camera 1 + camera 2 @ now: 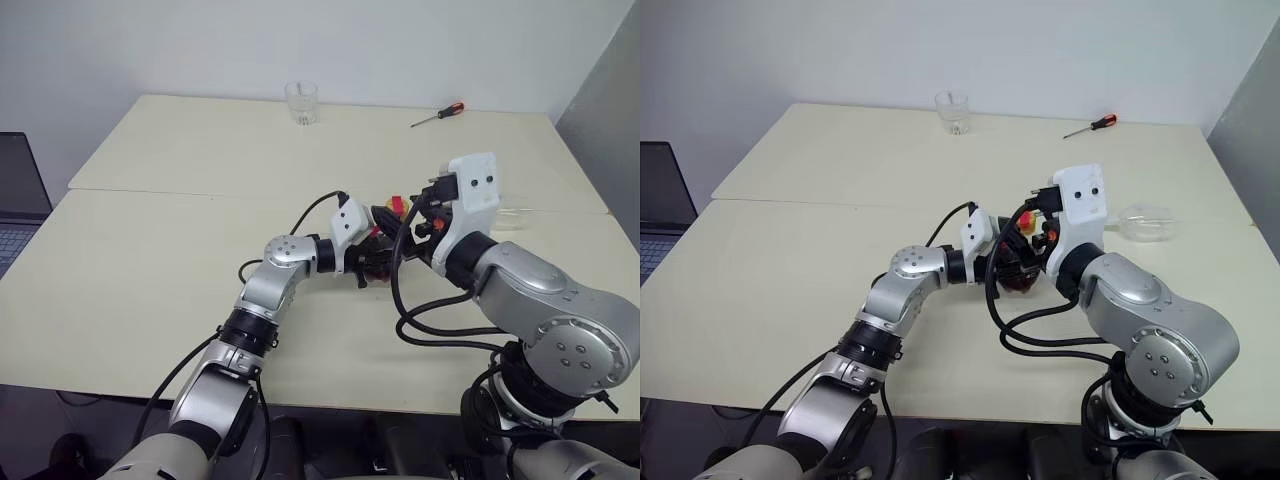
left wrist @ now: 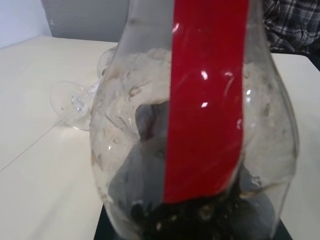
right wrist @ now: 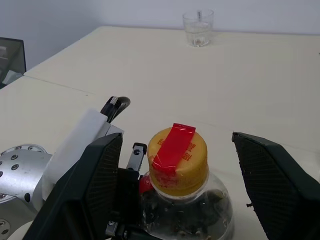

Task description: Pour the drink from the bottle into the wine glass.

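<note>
The left arm (image 1: 262,296) reached toward two o'clock, its left gripper (image 1: 1002,266) clamped tight around the bottle (image 3: 186,200). The right arm (image 1: 1140,320) bent in toward ten o'clock, with the right gripper (image 3: 180,175) spread wide, fingers (image 3: 97,182) flanking the cap without touching.

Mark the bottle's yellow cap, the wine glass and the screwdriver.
yellow cap (image 3: 177,160): right wrist view, on the cap's top beside the red strip.
wine glass (image 1: 1148,223): right eye view, on the bowl, lying on its side.
screwdriver (image 1: 453,109): left eye view, on the red handle.
</note>
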Controlling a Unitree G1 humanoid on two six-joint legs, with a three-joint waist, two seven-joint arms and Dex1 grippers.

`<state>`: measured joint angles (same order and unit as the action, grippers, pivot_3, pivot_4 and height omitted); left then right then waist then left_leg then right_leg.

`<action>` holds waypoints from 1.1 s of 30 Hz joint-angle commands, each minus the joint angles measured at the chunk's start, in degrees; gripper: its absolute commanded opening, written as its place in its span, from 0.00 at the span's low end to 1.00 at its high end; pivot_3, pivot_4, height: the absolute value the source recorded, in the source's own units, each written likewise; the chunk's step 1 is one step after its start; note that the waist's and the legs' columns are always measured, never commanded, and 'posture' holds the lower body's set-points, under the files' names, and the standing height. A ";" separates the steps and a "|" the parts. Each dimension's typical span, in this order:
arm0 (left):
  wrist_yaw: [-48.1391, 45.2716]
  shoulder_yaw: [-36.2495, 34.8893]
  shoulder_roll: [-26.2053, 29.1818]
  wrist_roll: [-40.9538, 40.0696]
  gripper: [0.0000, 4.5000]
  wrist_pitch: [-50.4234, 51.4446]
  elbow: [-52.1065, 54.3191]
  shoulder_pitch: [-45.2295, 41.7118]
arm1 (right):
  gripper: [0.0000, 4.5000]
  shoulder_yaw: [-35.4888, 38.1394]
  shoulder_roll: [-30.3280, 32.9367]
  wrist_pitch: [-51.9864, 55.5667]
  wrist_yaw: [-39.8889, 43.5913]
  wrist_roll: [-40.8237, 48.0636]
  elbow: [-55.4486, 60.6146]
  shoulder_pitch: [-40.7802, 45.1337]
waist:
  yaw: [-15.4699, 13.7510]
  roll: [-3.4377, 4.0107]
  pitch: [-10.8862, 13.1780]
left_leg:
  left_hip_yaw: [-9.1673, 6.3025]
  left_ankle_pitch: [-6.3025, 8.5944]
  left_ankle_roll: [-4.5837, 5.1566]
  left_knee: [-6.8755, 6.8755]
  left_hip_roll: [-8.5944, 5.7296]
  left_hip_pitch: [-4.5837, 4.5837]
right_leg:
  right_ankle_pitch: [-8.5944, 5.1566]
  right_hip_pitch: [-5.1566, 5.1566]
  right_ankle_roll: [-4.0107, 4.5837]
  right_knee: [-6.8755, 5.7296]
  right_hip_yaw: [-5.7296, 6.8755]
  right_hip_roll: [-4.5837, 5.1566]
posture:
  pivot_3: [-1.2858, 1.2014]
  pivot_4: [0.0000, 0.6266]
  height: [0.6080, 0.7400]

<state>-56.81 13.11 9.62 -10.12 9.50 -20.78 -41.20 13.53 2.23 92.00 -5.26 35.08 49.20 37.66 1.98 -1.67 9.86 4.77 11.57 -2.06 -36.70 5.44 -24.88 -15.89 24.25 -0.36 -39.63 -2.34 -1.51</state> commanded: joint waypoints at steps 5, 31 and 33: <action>0.27 -0.55 -0.60 -0.53 0.20 -1.45 1.79 -0.73 | 0.42 1.04 1.35 0.50 0.48 0.45 1.15 1.01 | -0.01 0.00 0.00 | 0.00 0.00 0.00 0.08 0.00 -0.02 | 0.00 0.00 0.00 0.13 0.00 0.00 | 0.52 0.24 1.00; 2.17 -1.03 0.95 -0.87 0.20 0.11 5.02 0.61 | 0.27 -25.40 34.47 -66.35 77.79 -11.96 -53.89 12.37 | 0.40 -0.01 0.02 | 0.02 0.02 0.04 0.53 -0.02 0.11 | 0.01 -0.05 0.01 0.62 -0.03 -0.25 | 0.52 0.24 1.00; 2.72 -1.00 1.07 -1.06 0.20 0.71 6.10 1.29 | 0.27 -27.92 33.05 -68.78 82.44 -13.49 -58.95 15.13 | 0.32 -0.01 0.02 | 0.06 0.01 0.03 0.52 -0.01 0.11 | 0.03 -0.03 0.04 0.60 -0.03 -0.25 | 0.52 0.24 1.00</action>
<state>-54.40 12.98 11.61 -10.00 9.97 -19.09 -38.61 -11.07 36.17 27.05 72.47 23.58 -8.53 51.10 2.31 -1.68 9.88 4.86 11.58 -2.03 -36.19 5.44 -24.77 -15.84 24.22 -0.28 -39.03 -2.37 -1.76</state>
